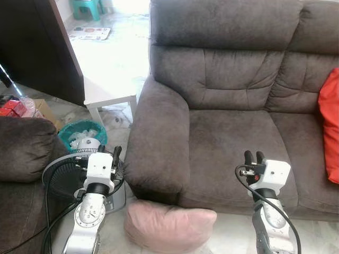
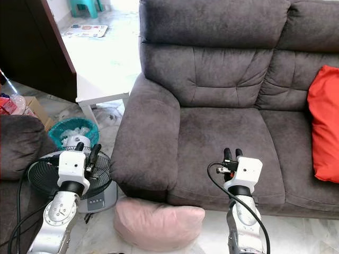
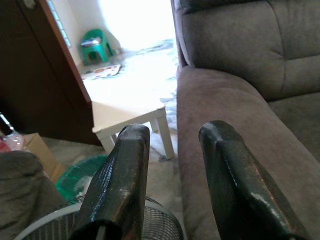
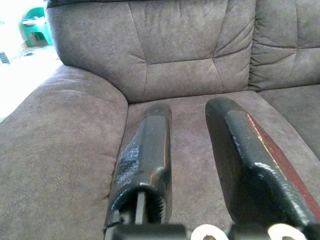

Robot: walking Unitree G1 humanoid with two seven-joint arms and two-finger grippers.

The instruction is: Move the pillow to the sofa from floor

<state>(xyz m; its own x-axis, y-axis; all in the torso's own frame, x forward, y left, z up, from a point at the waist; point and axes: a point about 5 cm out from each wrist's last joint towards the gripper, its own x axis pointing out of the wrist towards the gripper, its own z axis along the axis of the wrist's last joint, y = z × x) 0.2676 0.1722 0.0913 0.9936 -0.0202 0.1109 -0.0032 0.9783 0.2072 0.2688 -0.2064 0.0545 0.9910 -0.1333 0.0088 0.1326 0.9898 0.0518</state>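
**Pillow on the floor, both grippers raised and empty**

At the bottom centre of the head views, the pink pillow (image 1: pixel 169 226) lies on the floor, pressed against the front of the sofa (image 1: pixel 228 132), just below its armrest. So the pillow is not yet where the task wants it. The seat above it is bare; a red cushion (image 1: pixel 330 124) sits at the right edge.

The left gripper (image 1: pixel 107 153) is held up at lower left, over a fan (image 1: pixel 63 177), its fingers (image 3: pixel 120 185) parted a little and holding nothing. The right gripper (image 1: pixel 253 156) is up at lower right, before the seat edge, fingers (image 4: pixel 150 150) likewise slightly apart and empty.

As I judge it, doing this step well means bending low and bringing both grippers down, one to each end of the pillow. It looks soft and bulky, so one narrow pinch may let it sag or slip. The left arm should stay clear of the fan and its cable.

No brand, label or readable writing can be made out; the mat at upper left is too small to read.
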